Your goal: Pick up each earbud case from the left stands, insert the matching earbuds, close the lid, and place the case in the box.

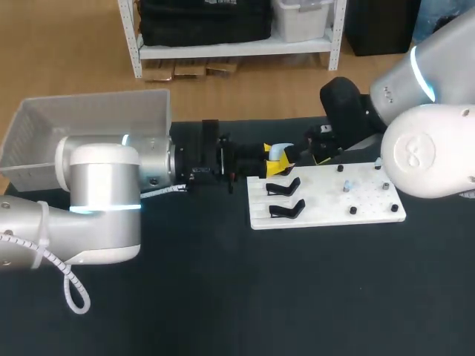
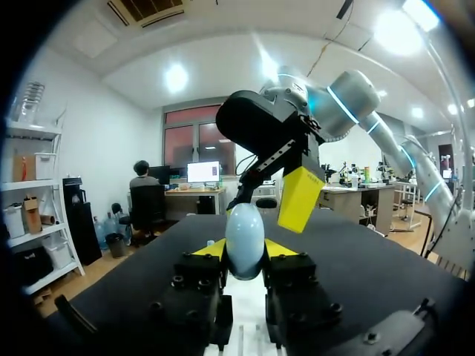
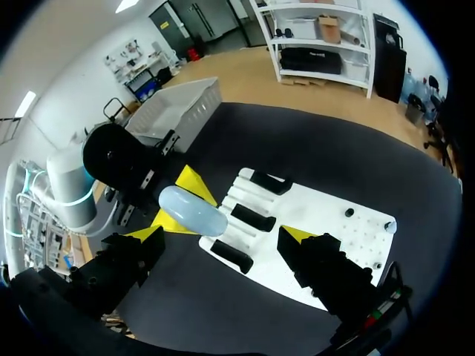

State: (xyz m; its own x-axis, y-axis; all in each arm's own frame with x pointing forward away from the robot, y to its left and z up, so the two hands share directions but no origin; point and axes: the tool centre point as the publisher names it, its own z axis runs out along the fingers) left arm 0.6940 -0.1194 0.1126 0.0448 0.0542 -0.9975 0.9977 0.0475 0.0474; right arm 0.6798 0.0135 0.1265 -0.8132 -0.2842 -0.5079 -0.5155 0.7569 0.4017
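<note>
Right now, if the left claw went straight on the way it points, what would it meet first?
Probably the right claw, open just ahead of the case the left claw holds; depth is unclear.

right gripper (image 3: 221, 236): two black fingers with yellow tips, spread wide, nothing touching either.
pale blue oval earbud case (image 3: 191, 210): held off the table, ahead of the right gripper, near the stand end of the board.
left gripper (image 3: 181, 202): yellow tips pressed on two sides of the pale blue oval earbud case.
silver and black left arm (image 3: 111, 159): comes in behind the case.
flat white board (image 3: 319, 215): lies on the black table (image 3: 312, 144).
three black stands (image 3: 252, 216): in a row at the board's end nearest the case.
small black pegs (image 3: 349, 213): at the board's other end.
white plastic box (image 3: 174, 111): at the table's edge, beyond the left arm.
</note>
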